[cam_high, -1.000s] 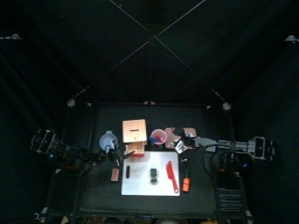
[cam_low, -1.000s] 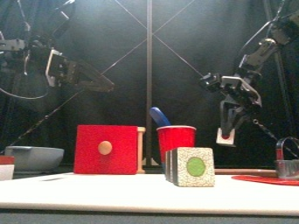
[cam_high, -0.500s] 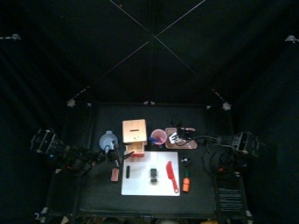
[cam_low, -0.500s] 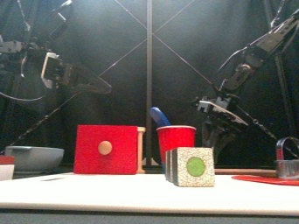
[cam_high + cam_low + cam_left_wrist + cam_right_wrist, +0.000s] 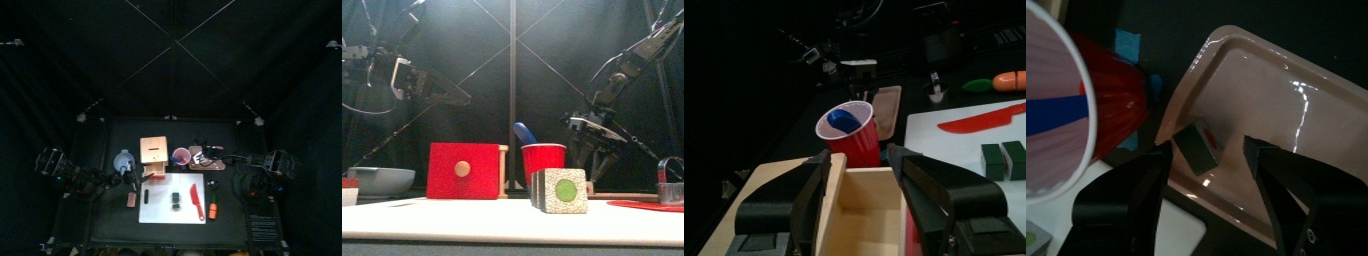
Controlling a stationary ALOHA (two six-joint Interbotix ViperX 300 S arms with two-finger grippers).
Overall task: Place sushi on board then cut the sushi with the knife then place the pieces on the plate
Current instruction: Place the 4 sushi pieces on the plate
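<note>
At the tabletop's front, sushi blocks stand on the white board, red knife beside. Farther back, 1 dark piece lies on the pink tray between the parted jaws of the right gripper. The left gripper holds its jaws wide above the wooden box.

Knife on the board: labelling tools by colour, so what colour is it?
The knife is red; the top view shows it best.

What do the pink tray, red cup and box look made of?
Pink tray: likely moulded plastic, glossy; white glints on its floor.
Red cup: probably plastic, smooth, even colour.
Box: pale wood, matte, thin flat walls; its red front looks painted.
</note>
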